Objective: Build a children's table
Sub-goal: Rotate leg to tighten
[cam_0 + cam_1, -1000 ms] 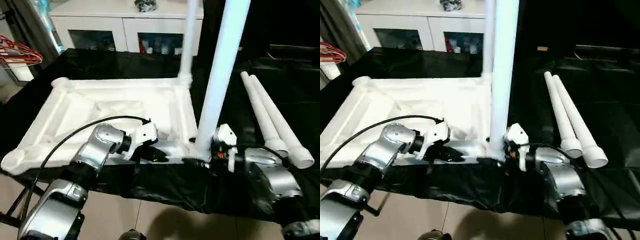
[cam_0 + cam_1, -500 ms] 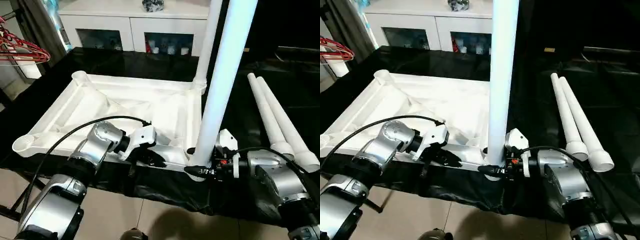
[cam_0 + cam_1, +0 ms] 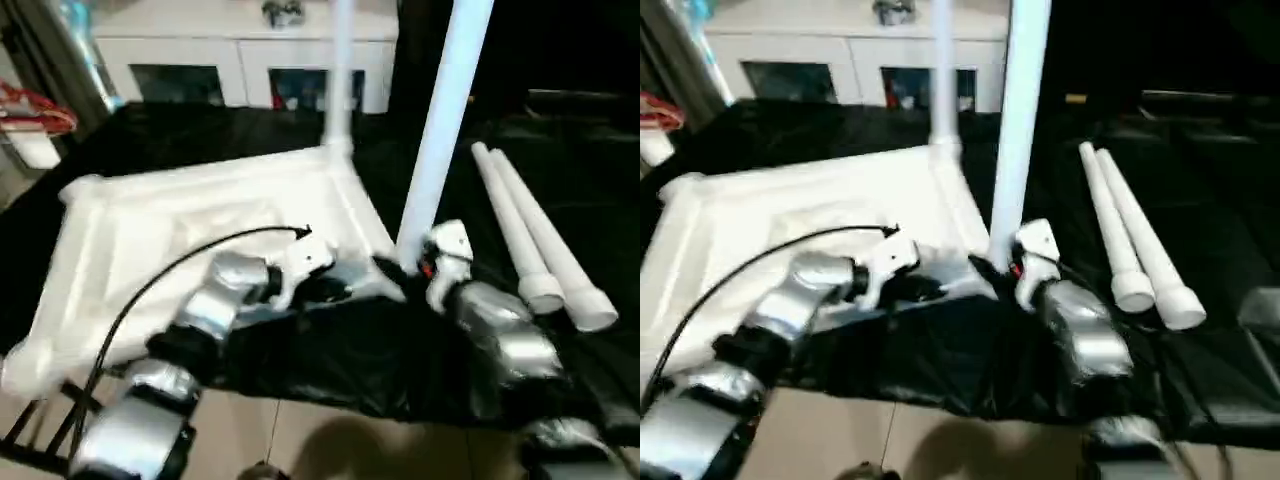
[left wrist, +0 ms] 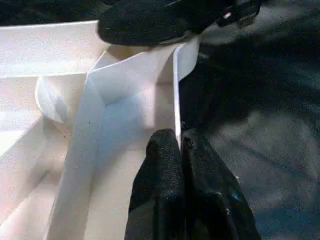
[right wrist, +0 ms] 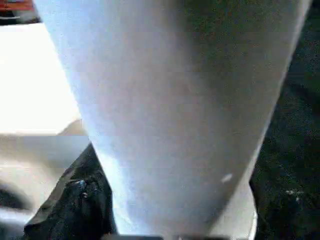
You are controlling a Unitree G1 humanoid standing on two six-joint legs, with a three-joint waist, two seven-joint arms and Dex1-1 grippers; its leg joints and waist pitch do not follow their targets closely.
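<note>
- Since half a second ago the tabletop (image 3: 200,215) has swung on the black cloth (image 3: 330,350): its far right corner, with the far leg (image 3: 340,70) standing in it, now lies further left, and the near right corner has come in toward the middle; part of that may be the camera's own shift.
- Left gripper (image 4: 181,145) is pressed together, pinching the thin near wall of the tabletop just left of the near right corner socket.
- Right gripper (image 3: 398,275) sits at the foot of the near leg (image 3: 445,110), which stands upright in the near right corner; one black finger (image 5: 75,200) lies against the leg's base, but whether the pair clamps it or merely flanks it I cannot tell.
- Two loose legs (image 3: 535,240) lie side by side on the cloth, right of the right arm, flared ends toward the near edge, well apart from both grippers.
- Tabletop lies underside up; its ribs are washed out and hard to read.
- White cabinet (image 3: 230,60) stands at the far side; things behind its glass doors are too blurred to name.
- Both upright legs are cut off at the top.
</note>
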